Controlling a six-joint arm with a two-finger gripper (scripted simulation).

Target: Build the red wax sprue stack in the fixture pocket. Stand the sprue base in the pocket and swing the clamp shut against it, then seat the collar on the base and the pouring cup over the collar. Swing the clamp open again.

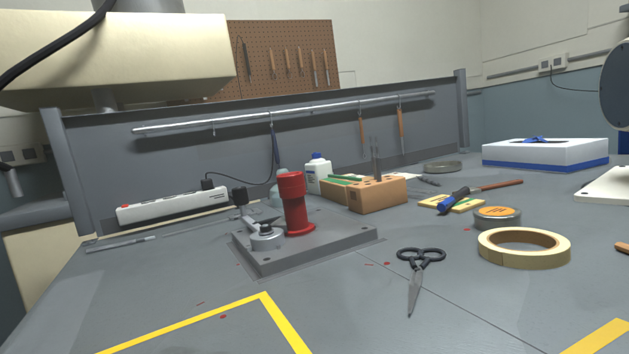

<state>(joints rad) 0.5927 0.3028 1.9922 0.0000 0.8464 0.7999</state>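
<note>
The clamp (258, 222), a grey arm on a round pivot with a black knob (240, 194) at its far end, lies on the fixture plate (303, 240) with its tip against the foot of the red sprue stack (294, 202). The stack stands upright in the plate's pocket: a flanged base at the bottom, a column above it and a wider red cup on top. My gripper is not in sight from the side camera, which shows only a large cream part of the arm (114, 57) at upper left, so its state and any load are hidden.
A white and blue box (545, 154) sits far right. Scissors (418, 273), a tape roll (523, 247) and a round tin (497, 217) lie right of the plate. A wooden tool block (374, 191), a white bottle (317, 173) and a power strip (172, 205) stand behind it.
</note>
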